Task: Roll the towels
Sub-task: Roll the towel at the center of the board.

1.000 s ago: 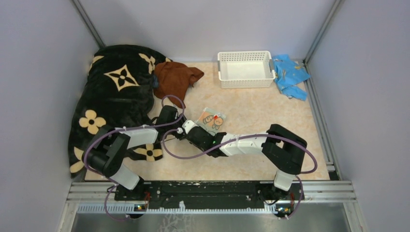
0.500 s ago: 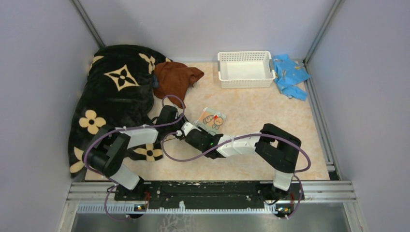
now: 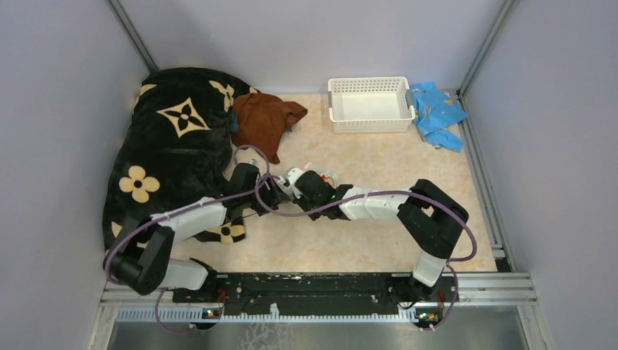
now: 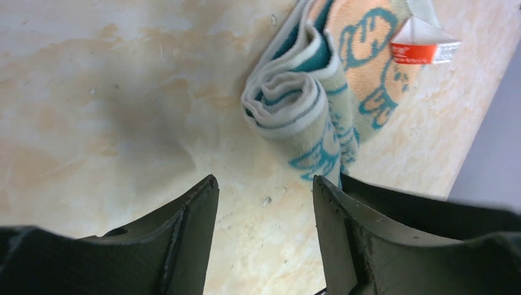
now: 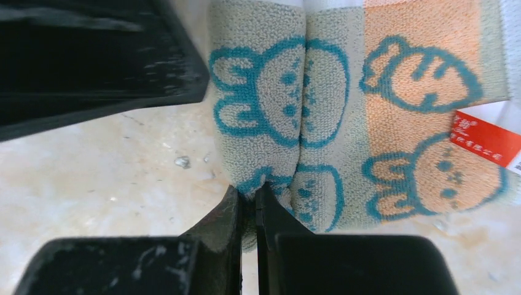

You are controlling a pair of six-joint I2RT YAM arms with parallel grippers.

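The right pincer (image 5: 248,206) is all but closed. Its two fingers nip the near edge of the teal-and-white towel (image 5: 344,117), right where two rounded folds meet. The left pincer (image 4: 264,187) stands wide open and holds nothing, with bare bench (image 3: 357,244) showing between its fingers. In its wrist view the towel's rolled end lies just beyond it at 1 o'clock, and the lowest tip of the roll reaches the right-hand finger.

Seen from above, the two pincers sit close together at mid-bench, the left one at about 9 o'clock from the right. The towel is partly rolled: one end is coiled, and the rest lies flat with an orange panel and teal rabbit outlines. A red-and-white tag (image 4: 424,42) is fixed at the flat part's outer edge.

From the pincers, the rust-brown towel (image 3: 262,120) lies loosely bunched at 11 o'clock, touching the black blanket (image 3: 171,142) heaped at 9 to 10 o'clock. The white basket (image 3: 369,125) sits at 1 o'clock by the back wall. The light-blue cloth (image 3: 437,109) lies just beside the basket at its 3 o'clock.
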